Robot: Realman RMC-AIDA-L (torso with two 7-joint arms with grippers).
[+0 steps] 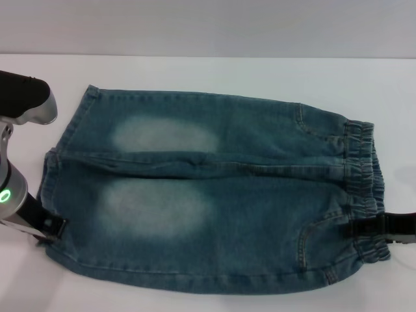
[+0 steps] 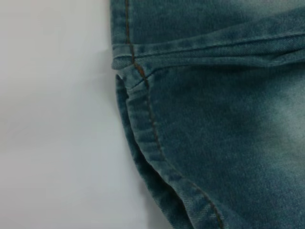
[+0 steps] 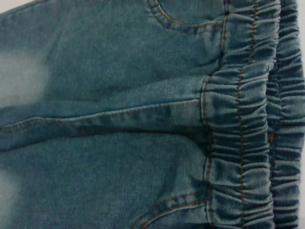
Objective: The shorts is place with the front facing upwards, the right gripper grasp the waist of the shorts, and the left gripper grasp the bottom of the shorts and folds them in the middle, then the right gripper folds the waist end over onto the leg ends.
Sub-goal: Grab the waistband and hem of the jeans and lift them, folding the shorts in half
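Shorts (image 1: 214, 195) lie flat on the white table (image 1: 208, 71), front up, waist (image 1: 363, 188) to the right, hems (image 1: 65, 175) to the left. Both legs lie side by side, far leg and near leg, with the inseam ridge running left-right between them. No fold made yet, by the look of it: both faded thigh patches show in full.

Left gripper (image 1: 49, 229) sits at the near-left hem, its black tip touching the cloth edge. Right gripper (image 1: 374, 229) sits at the near end of the waistband, its black tip reaching in from the right and touching the elastic. Cannot tell for either whether the fingers have closed on denim; neither wrist view shows its own fingers.

Judgement: at the grasp stage. Still to do: make sure of both grasps, fold the near half over the far half along the middle, then bring the waist end over to the hems.

Cloth notes:
- Mid-blue denim, tan stitching, pale worn patch on each thigh.
- Waistband puckered, elastic, slightly bunched at its near end.
- Pocket curves are stitched just left of the waistband.
- Left wrist view: the near hem curls up a little off the table where the two legs meet.
- Right wrist view: the centre seam runs into the gathered band.
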